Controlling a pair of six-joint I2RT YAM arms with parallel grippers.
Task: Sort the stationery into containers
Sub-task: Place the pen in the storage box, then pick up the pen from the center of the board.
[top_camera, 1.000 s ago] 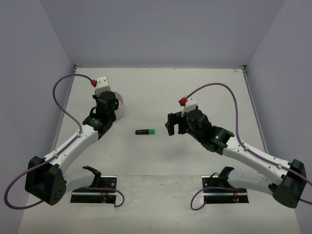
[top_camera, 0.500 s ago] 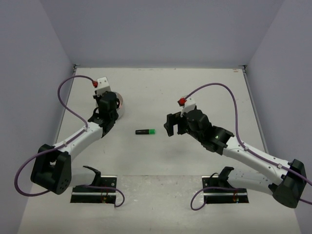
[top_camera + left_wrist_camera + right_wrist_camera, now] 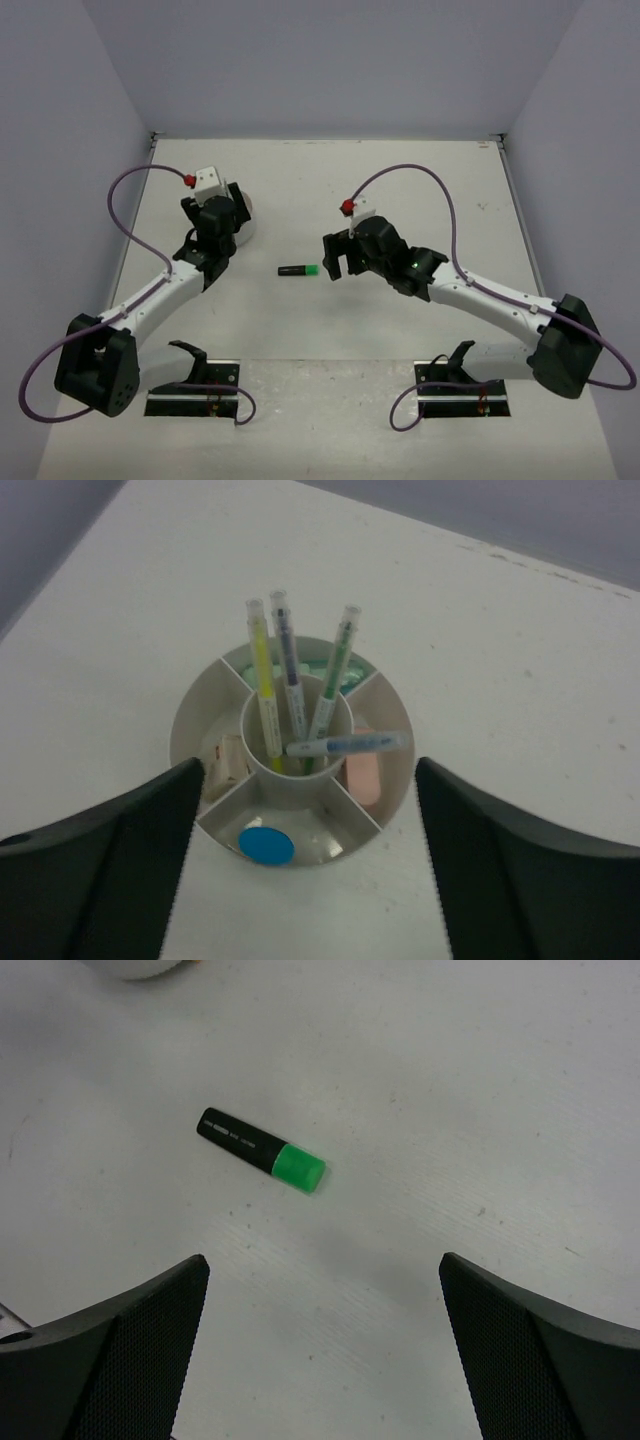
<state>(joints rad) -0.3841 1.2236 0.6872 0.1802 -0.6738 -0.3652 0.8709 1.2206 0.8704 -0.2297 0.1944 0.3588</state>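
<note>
Rear overhead, downward wrist close-ups, highlighter (image 3: 299, 270) shared

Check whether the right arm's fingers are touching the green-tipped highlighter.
Apart. The right wrist view shows bare table between the fingers and the highlighter lying ahead.

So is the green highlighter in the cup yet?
No, the highlighter lies flat on the table, apart from the cup.

Green-capped highlighter (image 3: 262, 1150) flat, pens (image 3: 293, 675) in divided cup (image 3: 192, 718)
</note>
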